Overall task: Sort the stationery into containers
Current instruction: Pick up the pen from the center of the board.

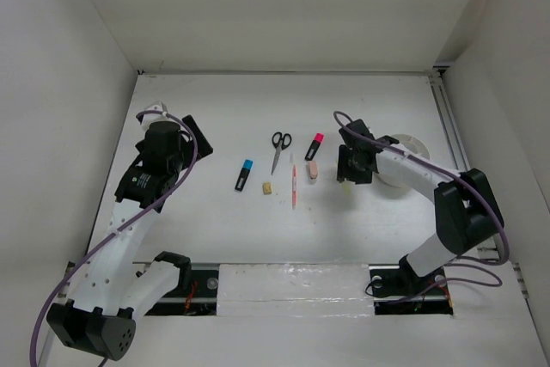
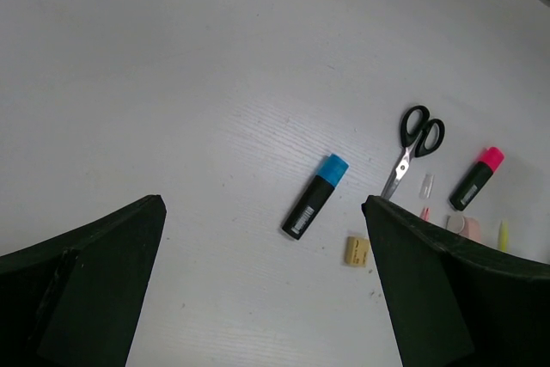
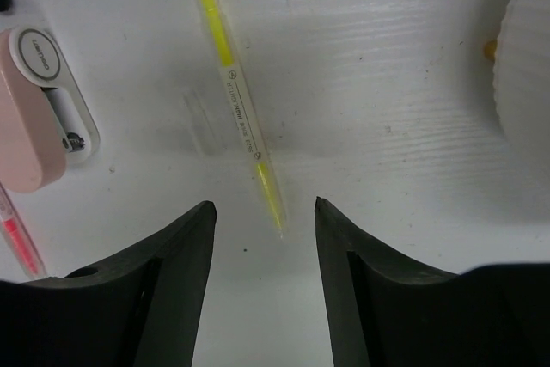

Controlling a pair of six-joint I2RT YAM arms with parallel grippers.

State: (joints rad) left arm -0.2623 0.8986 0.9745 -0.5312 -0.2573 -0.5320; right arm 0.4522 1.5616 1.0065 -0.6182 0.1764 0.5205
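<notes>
The stationery lies in a loose row mid-table: black-handled scissors [image 1: 281,149], blue-capped marker [image 1: 244,175], pink-capped marker [image 1: 315,144], tan eraser [image 1: 267,187], pink correction tape, thin red pen [image 1: 293,185]. The round white tub [image 1: 406,161] stands at the right, partly behind my right arm. My right gripper [image 3: 265,204] is open just above the table; the near tip of the pale yellow stick [image 3: 236,100] lies between its fingers, not gripped. My left gripper [image 2: 262,204] is open and empty at the far left, well short of the blue-capped marker [image 2: 315,196].
The tub's ribbed wall [image 3: 526,66] is at the right edge of the right wrist view, the pink correction tape at its left. White walls enclose the table on three sides. A metal rail [image 1: 451,135] runs along the right edge.
</notes>
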